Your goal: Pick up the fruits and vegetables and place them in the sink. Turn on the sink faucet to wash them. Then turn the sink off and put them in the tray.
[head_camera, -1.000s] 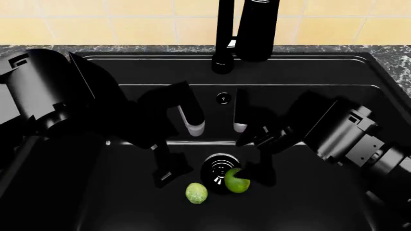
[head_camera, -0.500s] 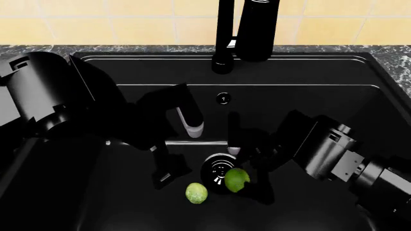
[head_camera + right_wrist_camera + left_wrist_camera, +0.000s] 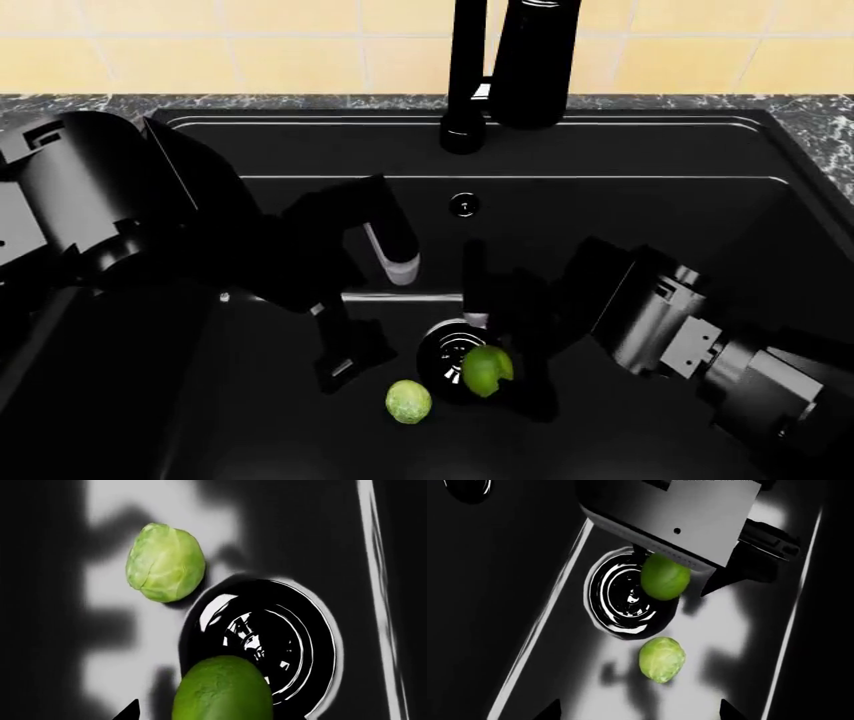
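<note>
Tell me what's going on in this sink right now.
Both arms reach into the black sink. The right gripper is down at the lime, which sits on the drain; whether it has gripped it can't be told. The sprout lies loose beside them. The left gripper hovers nearby, holding nothing. The faucet stands behind.

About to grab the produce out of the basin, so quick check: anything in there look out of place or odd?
Nothing looks spilled or damaged. The one thing to note: the lime sits at the edge of the sink drain, overlapping its rim, with the right gripper close around it. The Brussels sprout lies loose beside it on the floor.
</note>
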Robot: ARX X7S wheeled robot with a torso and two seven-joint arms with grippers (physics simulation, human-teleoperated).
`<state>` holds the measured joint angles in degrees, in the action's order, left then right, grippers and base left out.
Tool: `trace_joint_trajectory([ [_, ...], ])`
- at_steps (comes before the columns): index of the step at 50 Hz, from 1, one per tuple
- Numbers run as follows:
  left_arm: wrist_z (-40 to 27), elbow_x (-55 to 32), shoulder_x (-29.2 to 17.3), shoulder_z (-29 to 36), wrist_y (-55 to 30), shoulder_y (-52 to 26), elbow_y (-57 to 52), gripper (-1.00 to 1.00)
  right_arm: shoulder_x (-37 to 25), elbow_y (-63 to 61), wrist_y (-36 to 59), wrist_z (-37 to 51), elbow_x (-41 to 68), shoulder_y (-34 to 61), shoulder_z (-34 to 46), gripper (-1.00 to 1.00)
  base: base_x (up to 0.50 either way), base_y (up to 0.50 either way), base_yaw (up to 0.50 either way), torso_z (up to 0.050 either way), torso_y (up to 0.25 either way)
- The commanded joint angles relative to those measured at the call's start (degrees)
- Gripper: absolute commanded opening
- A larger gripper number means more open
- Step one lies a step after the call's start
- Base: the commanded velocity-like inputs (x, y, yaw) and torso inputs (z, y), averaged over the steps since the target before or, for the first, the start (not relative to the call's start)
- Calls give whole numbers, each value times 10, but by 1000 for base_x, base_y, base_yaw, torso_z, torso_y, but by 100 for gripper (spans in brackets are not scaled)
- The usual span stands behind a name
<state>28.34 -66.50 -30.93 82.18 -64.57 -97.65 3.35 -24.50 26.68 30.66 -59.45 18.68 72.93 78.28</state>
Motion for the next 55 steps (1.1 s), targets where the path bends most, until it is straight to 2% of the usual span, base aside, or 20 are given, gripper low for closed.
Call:
trace_joint_trajectory([
  [1, 3, 2, 1, 2, 3, 2, 5, 100, 0, 1, 21, -21, 10, -20, 25, -100, 0, 0, 0, 0, 0],
  [20, -6, -3, 3, -2, 8, 9, 4, 100, -35, -73, 62, -18, 44, -2, -1, -100, 0, 0, 0, 0, -1],
  [29, -7, 6, 13, -1, 22, 19, 15, 100, -97, -163, 109, -5, 71, 26, -29, -100, 0, 0, 0, 0, 0],
  [45, 41, 78, 62, 48, 84, 55, 79, 100, -195, -291, 187, 13, 109, 80, -73, -100, 0, 0, 0, 0, 0],
  [55, 79, 113, 104, 72, 124, 80, 139, 100, -234, -333, 220, 9, 123, 116, -92, -100, 0, 0, 0, 0, 0],
])
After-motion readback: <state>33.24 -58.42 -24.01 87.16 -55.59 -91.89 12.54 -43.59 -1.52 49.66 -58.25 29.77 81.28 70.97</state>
